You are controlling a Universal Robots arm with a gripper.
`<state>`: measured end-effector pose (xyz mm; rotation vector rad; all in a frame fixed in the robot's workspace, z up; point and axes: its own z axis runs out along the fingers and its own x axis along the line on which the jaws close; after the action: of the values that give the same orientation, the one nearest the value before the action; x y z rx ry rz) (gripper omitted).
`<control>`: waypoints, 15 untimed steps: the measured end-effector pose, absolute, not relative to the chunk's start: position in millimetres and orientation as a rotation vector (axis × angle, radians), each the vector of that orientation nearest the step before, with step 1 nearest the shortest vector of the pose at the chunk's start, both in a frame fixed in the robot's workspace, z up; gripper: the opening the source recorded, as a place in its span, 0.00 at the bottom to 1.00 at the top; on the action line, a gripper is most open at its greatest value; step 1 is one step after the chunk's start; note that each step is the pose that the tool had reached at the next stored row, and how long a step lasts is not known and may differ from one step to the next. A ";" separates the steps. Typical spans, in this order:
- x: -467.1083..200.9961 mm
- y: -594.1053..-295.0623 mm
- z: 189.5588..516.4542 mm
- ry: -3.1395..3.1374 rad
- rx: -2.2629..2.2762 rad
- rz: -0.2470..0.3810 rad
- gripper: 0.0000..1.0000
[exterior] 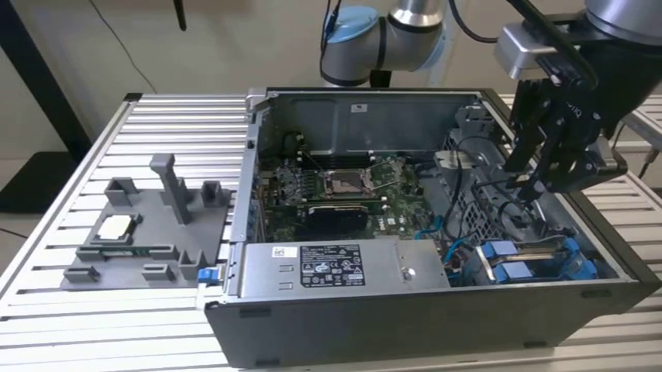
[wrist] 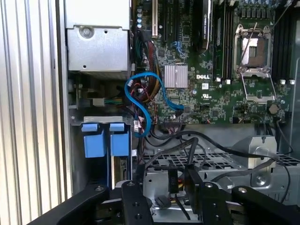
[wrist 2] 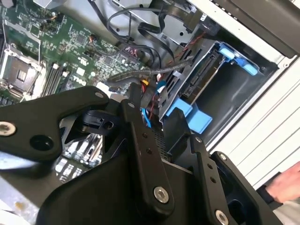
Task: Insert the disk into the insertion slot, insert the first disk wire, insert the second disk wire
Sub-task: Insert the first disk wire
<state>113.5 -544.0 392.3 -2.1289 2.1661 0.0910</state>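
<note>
Disk (wrist 2: pixel 197 79) seated in slot (wrist 2: pixel 225 93). Claw (exterior: pixel 538 184) above wires (wrist 2: pixel 150 72) beside slot, jaws apart, nothing clearly gripped. Likely step: first wire; calls for plug gripped, squared to disk port.

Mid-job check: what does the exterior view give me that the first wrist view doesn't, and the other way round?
Exterior view: the grey fixture tray beside the case, and the arm's blue-capped joint. First wrist view: the silver heatsink and the wire bundle leaving the power-supply box. Shared: the processor socket, the power-supply box, the insertion slot with its blue tabs, the slatted table and the gripper.
</note>
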 end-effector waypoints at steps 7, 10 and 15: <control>114.6 -544.0 387.0 2.145 -2.108 0.131 0.44; 114.6 -544.0 386.4 2.134 -2.095 0.155 0.31; 114.7 -544.0 386.4 2.135 -2.097 0.152 0.22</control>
<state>114.7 -544.0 386.4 -2.0972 2.1353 0.1515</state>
